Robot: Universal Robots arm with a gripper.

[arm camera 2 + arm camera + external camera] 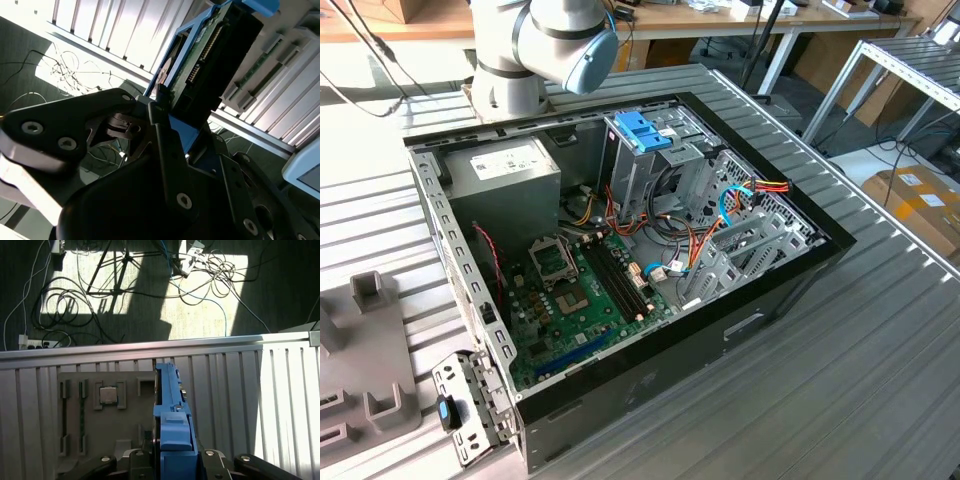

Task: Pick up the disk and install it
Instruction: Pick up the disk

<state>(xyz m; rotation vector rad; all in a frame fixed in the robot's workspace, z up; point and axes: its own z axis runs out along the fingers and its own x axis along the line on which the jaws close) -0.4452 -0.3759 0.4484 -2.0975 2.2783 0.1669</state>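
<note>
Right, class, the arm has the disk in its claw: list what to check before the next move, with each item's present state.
1. Disk clamped in the claw: ok.
2. Disk's connector uncovered: ok.
3. Computer case open: ok.
4. Drive cage free: cannot tell; a blue bracket sits on it.
5. Loose cables out of the cage's way: cannot tell.

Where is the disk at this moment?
The disk is clamped edge-on in the gripper, as the first wrist view shows, with the grey fixture plate and the ribbed table behind it.
</note>
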